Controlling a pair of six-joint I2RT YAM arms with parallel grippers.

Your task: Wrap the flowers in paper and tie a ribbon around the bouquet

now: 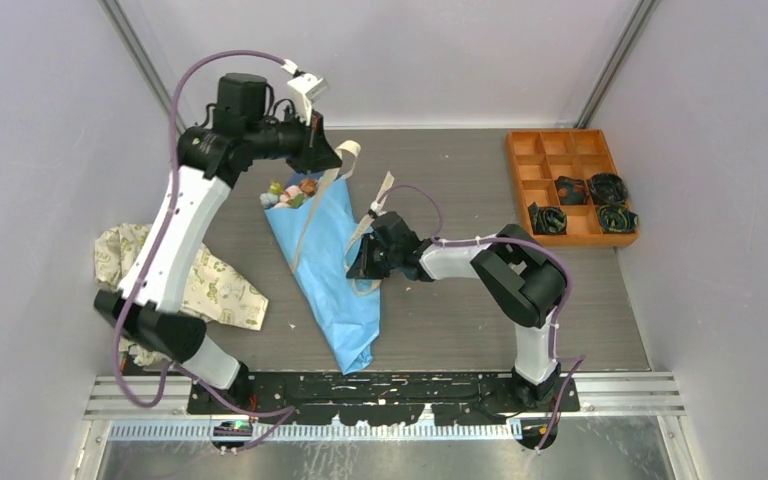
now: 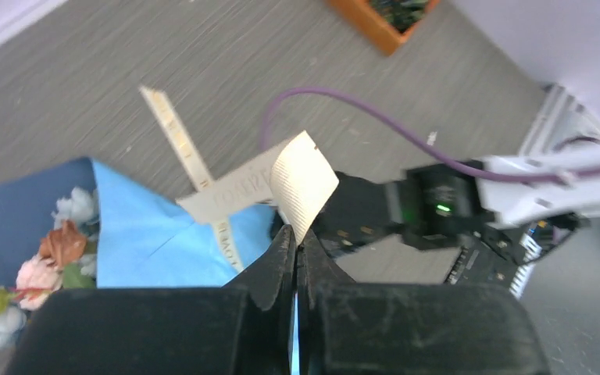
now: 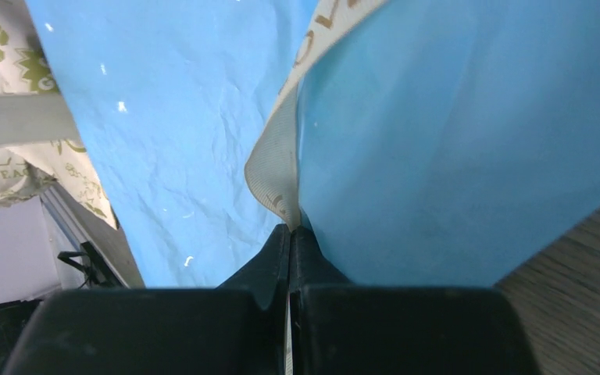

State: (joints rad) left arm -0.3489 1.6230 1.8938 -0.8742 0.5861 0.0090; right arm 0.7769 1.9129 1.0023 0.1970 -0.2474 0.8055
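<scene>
Across the middle of my overhead view runs the grey wood-grain table (image 1: 460,165), and both arms are folded over it: the left arm (image 1: 175,240) reaches up and across to the far side, and the right arm (image 1: 520,285) bends in low from the right. Between them lies the bouquet (image 1: 330,240), a cone of light blue paper (image 3: 187,141) set on a slant, its wide mouth toward the far left and its narrow tip pointing back at the arm bases. A darker blue inner face shows at the mouth in my left wrist view. Left of the cone, near it and partly under the left arm, a cream cloth (image 1: 215,285) with green print lies crumpled. Well apart, at the far right, sits the orange tray (image 1: 511,170). The beige ribbon (image 1: 305,225) drapes lengthwise over the cone, with printed letters on it. One end rises to the left gripper (image 2: 295,238), whose jaws are clenched on a curl of the band above the mouth of the cone. The right gripper (image 3: 291,230) is pressed against the cone's right side, jaws clamped on the band right up against the paper; whether paper is caught too I cannot tell. Pink, pale blue and orange flowers (image 1: 293,192) poke out of the wide end. Four dark coils (image 1: 608,187) sit in the tray's nearer compartments.
</scene>
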